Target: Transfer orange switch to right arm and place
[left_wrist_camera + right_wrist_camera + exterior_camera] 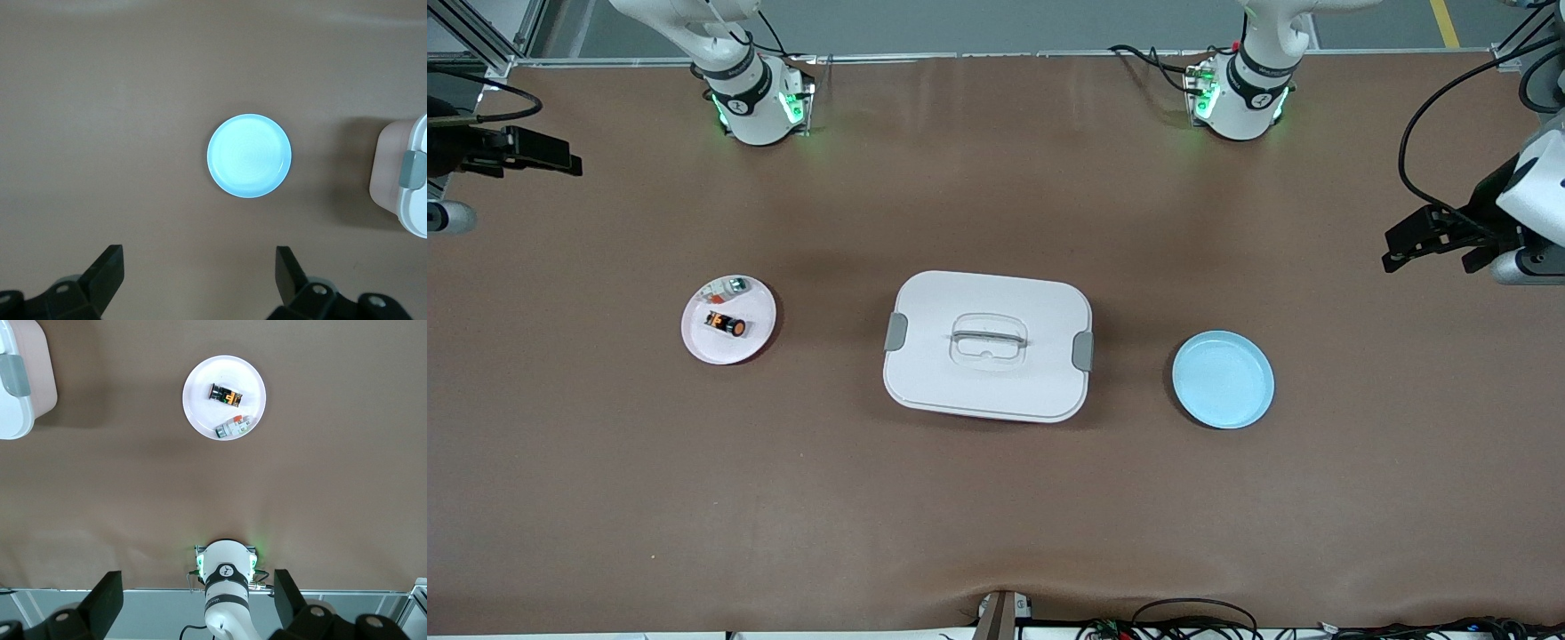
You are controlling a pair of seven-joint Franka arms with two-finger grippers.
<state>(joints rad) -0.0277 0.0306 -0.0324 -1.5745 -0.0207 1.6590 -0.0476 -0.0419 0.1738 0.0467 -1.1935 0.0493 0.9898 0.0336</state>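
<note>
The orange switch [727, 324] lies on its side on a small white plate [698, 345] toward the right arm's end of the table. It also shows in the right wrist view [227, 396], on the white plate [199, 410]. My right gripper [560, 160] hangs high over the right arm's end of the table, open and empty [198, 603]. My left gripper [1405, 247] hangs high over the left arm's end of the table, open and empty [200, 280]. An empty light blue plate [1223, 379] lies toward the left arm's end and also shows in the left wrist view [249, 155].
A small white block with orange and green marks [725, 287] shares the white plate with the switch. A white lidded box with grey clips [988, 345] stands at the table's middle, between the two plates. Cables lie along the table's front edge.
</note>
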